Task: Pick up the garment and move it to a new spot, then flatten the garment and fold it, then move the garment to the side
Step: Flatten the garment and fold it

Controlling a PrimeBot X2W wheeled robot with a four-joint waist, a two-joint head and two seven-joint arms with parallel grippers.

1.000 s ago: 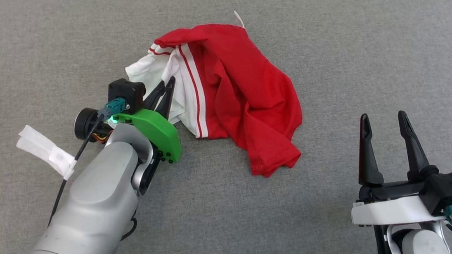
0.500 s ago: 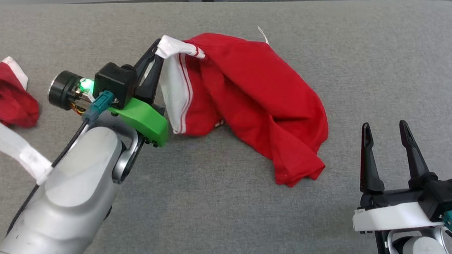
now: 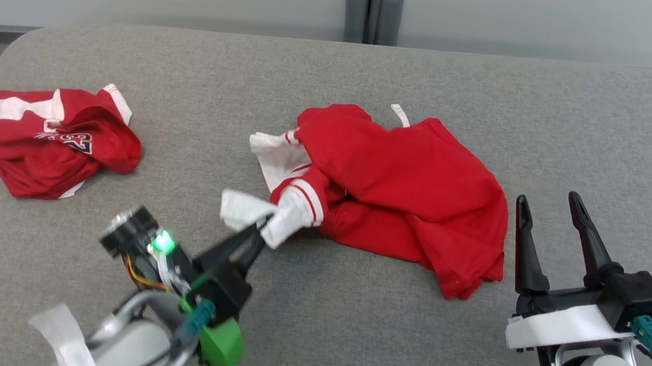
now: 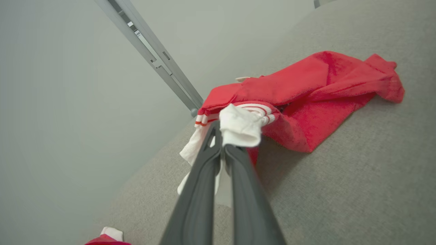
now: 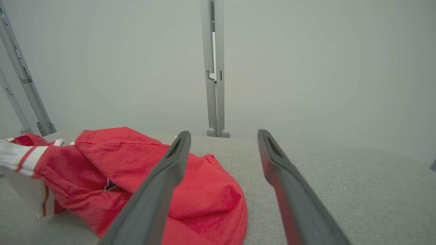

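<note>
The left claw is clamped together on the white striped cuff of the red jersey, which lies crumpled mid-counter. The right claw hovers just beside it, fingers apart and empty. A second jersey lies far left.

Red jersey, left side of the head view: dark block characters with white outline, skewed and partly creased. They read as "23"; the crease leaves this unsure.

White neck tag on the middle garment: any print too small to read.

Small sticker on the grey upright post: illegible.
</note>
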